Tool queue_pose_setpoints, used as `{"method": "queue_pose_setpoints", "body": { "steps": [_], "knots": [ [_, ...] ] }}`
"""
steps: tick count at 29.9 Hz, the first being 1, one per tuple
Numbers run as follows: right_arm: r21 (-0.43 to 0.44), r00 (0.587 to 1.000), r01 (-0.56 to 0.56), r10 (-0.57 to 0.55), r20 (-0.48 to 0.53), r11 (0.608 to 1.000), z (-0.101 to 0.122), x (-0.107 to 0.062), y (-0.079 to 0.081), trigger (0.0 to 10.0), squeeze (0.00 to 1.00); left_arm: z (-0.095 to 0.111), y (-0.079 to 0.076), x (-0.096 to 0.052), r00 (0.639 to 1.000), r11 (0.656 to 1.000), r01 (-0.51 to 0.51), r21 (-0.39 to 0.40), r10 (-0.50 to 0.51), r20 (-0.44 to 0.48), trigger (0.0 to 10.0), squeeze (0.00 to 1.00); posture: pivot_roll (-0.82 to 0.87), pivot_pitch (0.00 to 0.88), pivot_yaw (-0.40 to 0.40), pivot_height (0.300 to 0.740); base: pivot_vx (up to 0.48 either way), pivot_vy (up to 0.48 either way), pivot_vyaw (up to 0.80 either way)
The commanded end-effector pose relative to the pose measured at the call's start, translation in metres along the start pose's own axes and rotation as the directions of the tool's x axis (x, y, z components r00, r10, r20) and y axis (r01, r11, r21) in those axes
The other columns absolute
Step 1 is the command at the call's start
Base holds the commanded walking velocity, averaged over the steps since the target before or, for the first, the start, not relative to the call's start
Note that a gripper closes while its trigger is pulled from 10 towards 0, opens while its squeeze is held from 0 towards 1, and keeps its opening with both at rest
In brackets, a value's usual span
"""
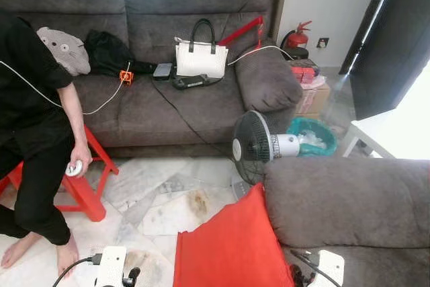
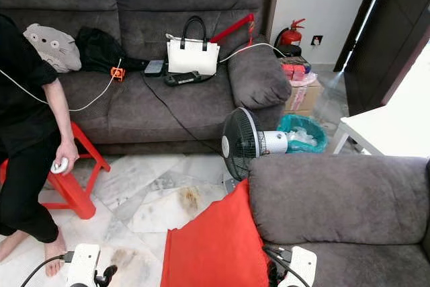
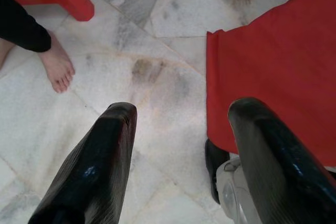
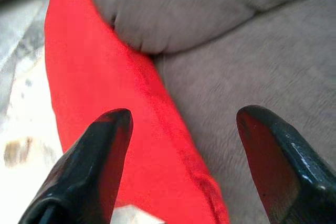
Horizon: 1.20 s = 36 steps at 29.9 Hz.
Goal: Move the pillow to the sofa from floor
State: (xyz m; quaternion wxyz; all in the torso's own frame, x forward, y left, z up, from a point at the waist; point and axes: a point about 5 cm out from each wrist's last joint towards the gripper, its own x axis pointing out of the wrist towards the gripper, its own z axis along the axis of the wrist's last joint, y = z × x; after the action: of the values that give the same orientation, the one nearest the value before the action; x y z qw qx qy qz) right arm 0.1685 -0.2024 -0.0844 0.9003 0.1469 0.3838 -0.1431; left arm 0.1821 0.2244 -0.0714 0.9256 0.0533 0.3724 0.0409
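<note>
Against sofa arm (image 1: 349, 196), pillow (image 1: 232, 247) upright

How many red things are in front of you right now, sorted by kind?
Red pillow: 1
Red plastic stool: 1
Red fire extinguisher: 1
Red strap behind the white handbag: 1
Red package on the cardboard box: 1
Total: 5 red things

Bright daylight, overexposed at right; right wrist view blurred.
</note>
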Motion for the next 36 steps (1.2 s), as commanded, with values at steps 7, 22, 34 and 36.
{"method": "queue_pose_setpoints", "body": {
  "steps": [7,22,34,36],
  "knots": [
    [0.033,0.992,0.007,-0.011,0.122,0.999,0.009,-0.002,0.001,10.0,0.0,0.121,0.014,0.003,0.803,0.92,-0.265,0.288,0.046,0.594,10.0,0.0,0.07,0.0,0.004,0.74,0.0,0.0,0.0],
    [-0.048,0.788,-0.076,0.09,0.609,0.996,0.088,-0.023,-0.008,10.0,0.0,0.182,0.006,-0.017,0.644,0.997,-0.05,0.066,-0.018,0.765,10.0,0.0,0.08,0.0,0.016,0.74,0.0,0.0,0.0],
    [-0.158,0.699,-0.13,0.204,0.686,0.979,0.092,-0.053,0.009,10.0,0.0,0.183,-0.017,-0.061,0.532,0.992,-0.031,0.12,-0.085,0.842,10.0,0.0,0.1,0.0,0.007,0.74,0.0,0.0,0.0],
    [-0.168,0.696,-0.132,0.212,0.686,0.977,0.096,-0.051,0.009,10.0,0.0,0.188,-0.021,-0.06,0.526,0.992,-0.016,0.121,-0.095,0.845,10.0,0.0,0.1,0.0,0.008,0.74,0.0,0.0,0.0]
  ]
}}
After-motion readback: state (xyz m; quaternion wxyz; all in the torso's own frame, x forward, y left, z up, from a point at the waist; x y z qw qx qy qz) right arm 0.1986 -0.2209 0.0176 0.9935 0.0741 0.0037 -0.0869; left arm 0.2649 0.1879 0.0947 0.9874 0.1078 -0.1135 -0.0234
